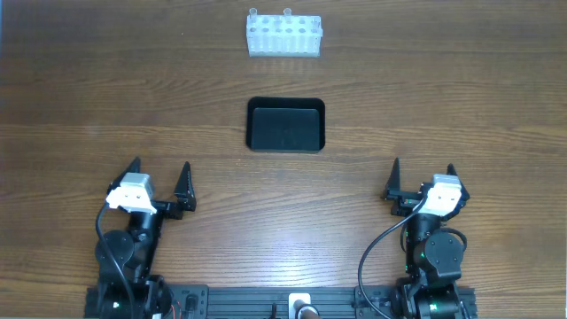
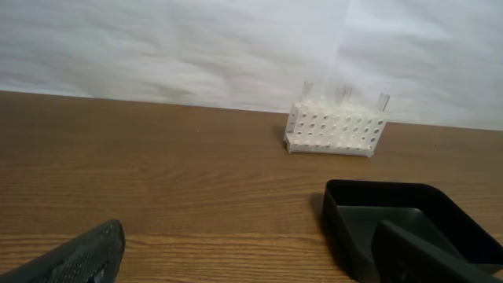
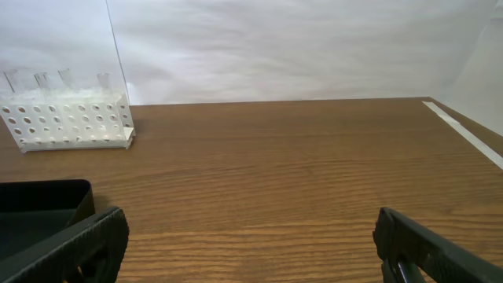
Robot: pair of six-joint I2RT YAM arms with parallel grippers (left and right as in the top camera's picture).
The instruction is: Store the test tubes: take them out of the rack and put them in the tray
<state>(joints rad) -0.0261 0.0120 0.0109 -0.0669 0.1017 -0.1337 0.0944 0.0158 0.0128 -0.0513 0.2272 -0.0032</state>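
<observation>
A white test tube rack [image 1: 283, 36] stands at the far middle of the table, with clear tubes [image 1: 287, 13] sticking up from it; it also shows in the wrist views [image 2: 335, 128] [image 3: 69, 119]. A black tray [image 1: 285, 125] lies empty in front of the rack, and each wrist view catches part of the tray [image 2: 409, 224] [image 3: 39, 206]. My left gripper [image 1: 160, 182] sits open near the front left, well short of the tray. My right gripper [image 1: 423, 181] sits open near the front right. Nothing is between either pair of fingers.
The wooden table [image 1: 106, 97] stretches wide on both sides of the rack and tray. A white wall [image 2: 196, 47] stands behind the table's far edge. A pale strip [image 3: 464, 134] runs along the table's right side.
</observation>
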